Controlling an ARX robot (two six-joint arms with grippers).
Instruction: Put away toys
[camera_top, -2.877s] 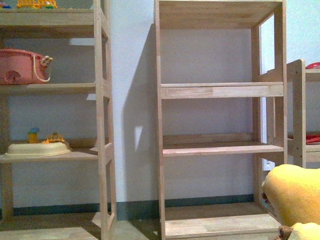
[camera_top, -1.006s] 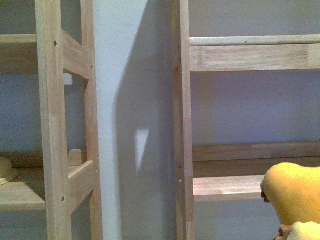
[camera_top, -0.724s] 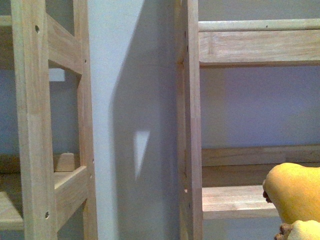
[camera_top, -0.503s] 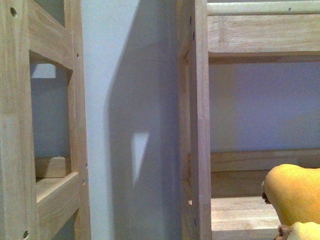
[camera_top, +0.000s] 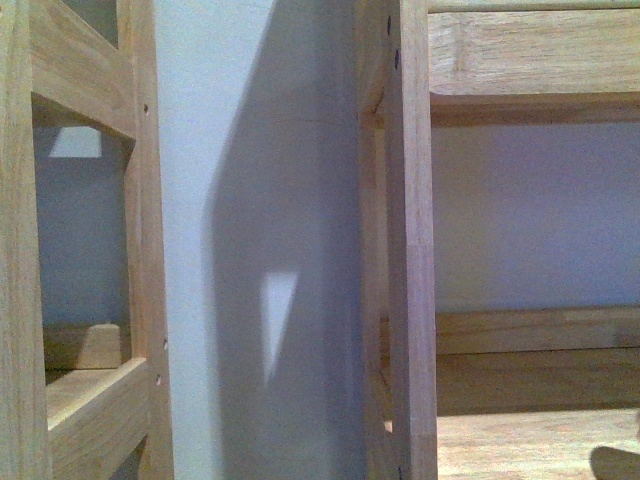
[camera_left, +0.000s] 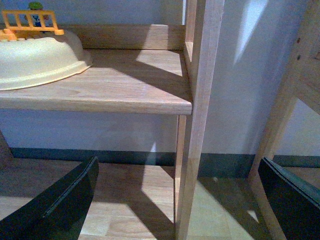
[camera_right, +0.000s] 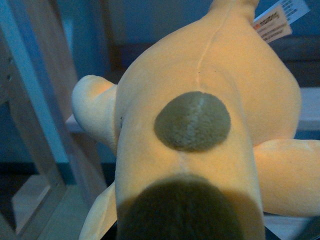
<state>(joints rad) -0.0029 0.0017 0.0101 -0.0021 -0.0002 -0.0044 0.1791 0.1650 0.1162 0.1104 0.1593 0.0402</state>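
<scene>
While the robot faces the wooden shelf unit (camera_top: 410, 250) at close range, the orange-yellow plush toy (camera_right: 200, 150) fills the right wrist view beside an upright, apparently being carried for stowing. Next, it likely needs placing on the bare shelf board (camera_top: 530, 440). The right gripper's fingers are hidden, so their grip cannot be told. The left gripper (camera_left: 177, 167) has its fingers (camera_left: 60, 205) spread wide, holding nothing.

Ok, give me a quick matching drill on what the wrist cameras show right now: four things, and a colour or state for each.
1 plush toy
2 bowl
3 left gripper
4 skirting strip

a open, holding nothing
b dark green, at the foot of the wall
c orange-yellow, with a paper tag
d cream, on a wooden shelf

Pairs: 1-c, 2-d, 3-a, 4-b
</scene>
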